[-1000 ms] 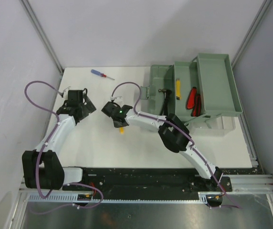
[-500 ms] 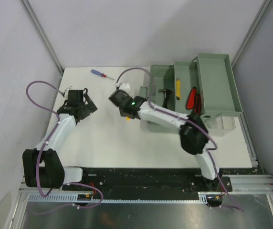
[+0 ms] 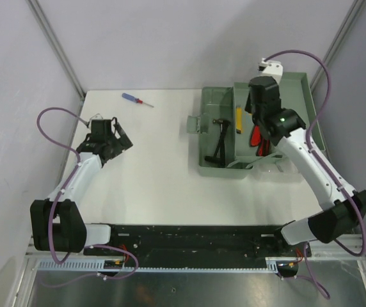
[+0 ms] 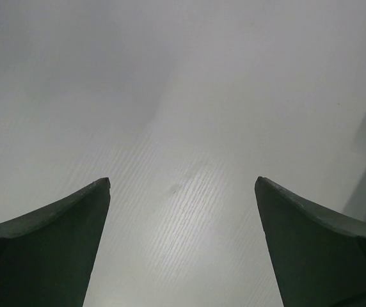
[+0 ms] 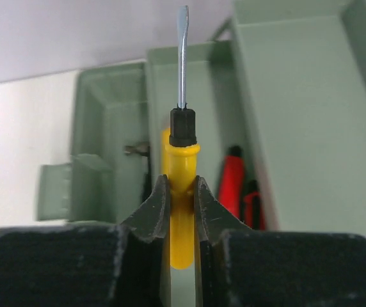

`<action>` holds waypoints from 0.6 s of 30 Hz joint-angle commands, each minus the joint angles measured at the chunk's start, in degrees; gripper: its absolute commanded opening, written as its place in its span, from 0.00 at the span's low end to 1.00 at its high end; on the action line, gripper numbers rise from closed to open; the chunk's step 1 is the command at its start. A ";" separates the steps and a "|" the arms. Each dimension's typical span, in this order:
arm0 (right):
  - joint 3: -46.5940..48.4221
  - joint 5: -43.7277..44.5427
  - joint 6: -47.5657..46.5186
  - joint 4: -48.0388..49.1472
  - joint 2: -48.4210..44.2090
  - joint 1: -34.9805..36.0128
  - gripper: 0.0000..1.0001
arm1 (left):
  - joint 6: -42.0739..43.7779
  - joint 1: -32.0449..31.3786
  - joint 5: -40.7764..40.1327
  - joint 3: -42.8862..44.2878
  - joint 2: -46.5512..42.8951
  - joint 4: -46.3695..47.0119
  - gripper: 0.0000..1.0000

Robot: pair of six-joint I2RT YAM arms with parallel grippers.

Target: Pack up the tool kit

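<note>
The open grey-green toolbox (image 3: 216, 163) stands at the table's right. Inside it lie a small hammer (image 3: 221, 135), a yellow knife (image 3: 238, 119) and red knives (image 3: 257, 134). My right gripper (image 3: 258, 97) hovers over the box. In the right wrist view that gripper (image 5: 182, 187) is shut on the yellow handle of a flat-blade screwdriver (image 5: 180, 158), whose blade points away, with the toolbox (image 5: 106, 115) and red knives (image 5: 232, 182) below. My left gripper (image 3: 120, 135) rests low over the table's left side. Its jaws (image 4: 183, 182) are wide open over bare table.
A blue-handled screwdriver (image 3: 135, 99) with a red collar lies on the white table (image 3: 157, 185) at the back left. The toolbox's tray part (image 3: 292, 109) stands raised along the right wall. Aluminium frame posts (image 3: 55, 45) rise at the table's back corners.
My right arm has swung from the table's middle to above the toolbox, carrying the yellow screwdriver. The left arm has stayed where it was.
</note>
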 commanded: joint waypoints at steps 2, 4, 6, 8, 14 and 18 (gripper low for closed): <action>-6.04 -4.13 -7.60 2.75 -4.81 -8.33 0.00 | 1.37 0.28 2.86 0.76 0.61 2.66 0.99; -7.51 -5.28 -7.26 2.36 -5.81 -12.03 0.00 | 1.36 0.32 3.51 0.79 0.76 2.76 0.99; -8.60 -6.03 -6.07 1.82 -6.52 -15.64 0.00 | 1.45 0.32 3.94 0.75 0.76 2.88 0.99; -9.29 -7.54 -4.57 1.27 -7.11 -18.92 0.00 | 1.56 0.26 4.13 0.68 0.62 3.10 0.99; -11.00 -11.03 -5.26 1.90 -6.87 -23.63 0.00 | 1.55 0.32 4.77 0.89 1.17 3.33 0.99; -11.67 -11.00 -4.75 0.73 -3.82 -24.83 0.07 | 1.18 0.25 5.68 1.44 1.88 3.45 0.99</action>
